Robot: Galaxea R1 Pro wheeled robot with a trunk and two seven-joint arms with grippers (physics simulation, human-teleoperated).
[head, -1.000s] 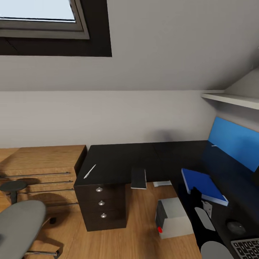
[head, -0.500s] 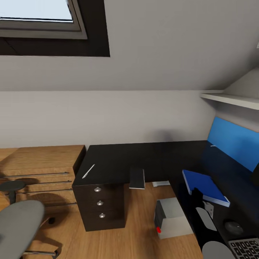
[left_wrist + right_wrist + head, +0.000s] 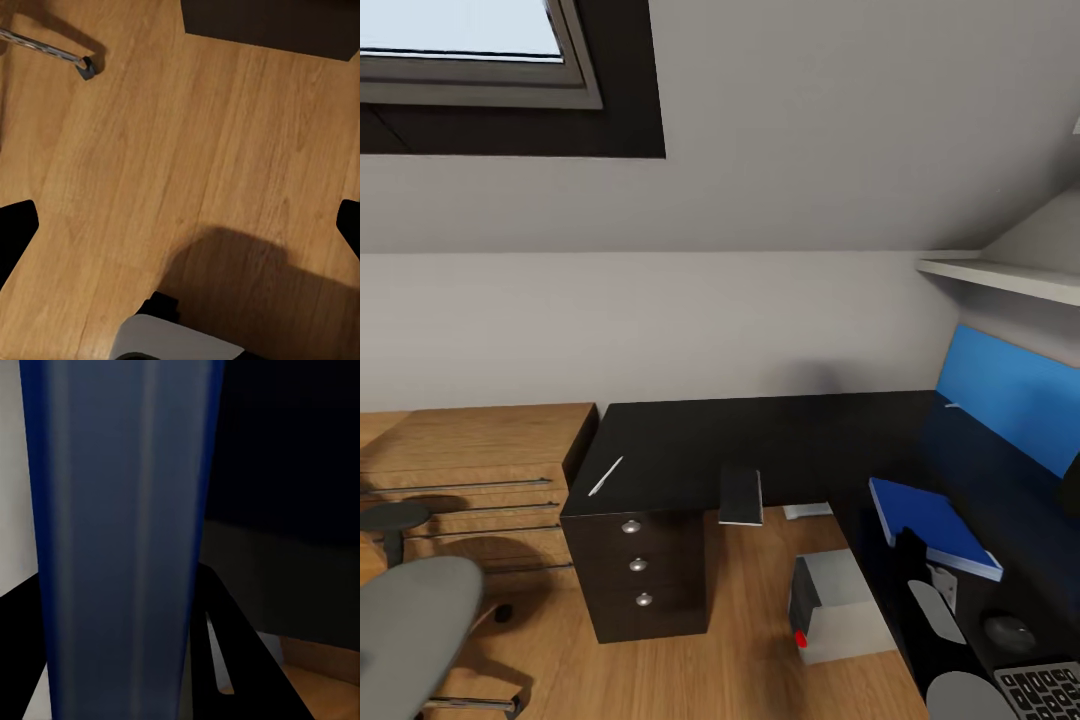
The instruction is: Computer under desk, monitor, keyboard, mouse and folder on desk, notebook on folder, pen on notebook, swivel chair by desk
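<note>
Your right wrist view, folder (image 3: 124, 540) pinched between the fingers (image 3: 225, 637), head view, folder over the black surface (image 3: 760, 440) (pen (image 3: 606, 477) apart), left fingers spread over floor.

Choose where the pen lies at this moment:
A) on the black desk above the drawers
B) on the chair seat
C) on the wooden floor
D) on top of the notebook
A: the thin white pen lies on the desk top, just above the three silver-knobbed drawers.
</note>
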